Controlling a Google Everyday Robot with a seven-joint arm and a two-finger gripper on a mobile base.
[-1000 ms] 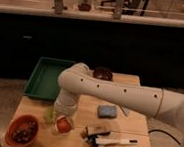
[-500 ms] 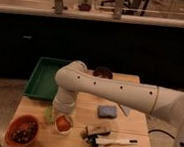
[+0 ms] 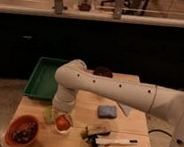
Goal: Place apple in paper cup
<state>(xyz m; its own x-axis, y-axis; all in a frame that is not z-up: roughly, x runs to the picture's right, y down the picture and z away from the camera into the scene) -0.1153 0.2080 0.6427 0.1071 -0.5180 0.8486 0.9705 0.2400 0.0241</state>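
Note:
The apple [image 3: 62, 119] is a small orange-red round fruit. It sits at the mouth of the small white paper cup [image 3: 63, 129], near the front left of the wooden table [image 3: 124, 125]. My gripper [image 3: 62, 109] hangs down at a slant from the white arm, above the apple and clear of its top. The wrist hides the gripper's tip. A pale green round thing [image 3: 49, 114] lies against the cup's left side.
An orange bowl [image 3: 22, 130] with dark contents stands at the front left corner. A green tray [image 3: 43, 77] is at the back left and a dark bowl [image 3: 103, 71] at the back. A blue sponge [image 3: 107, 111] and a white-handled brush [image 3: 110, 139] lie to the right of the cup.
The arm's elbow has shifted a little to the left. The gripper stays over the cup, and the apple has stayed at the cup's mouth.

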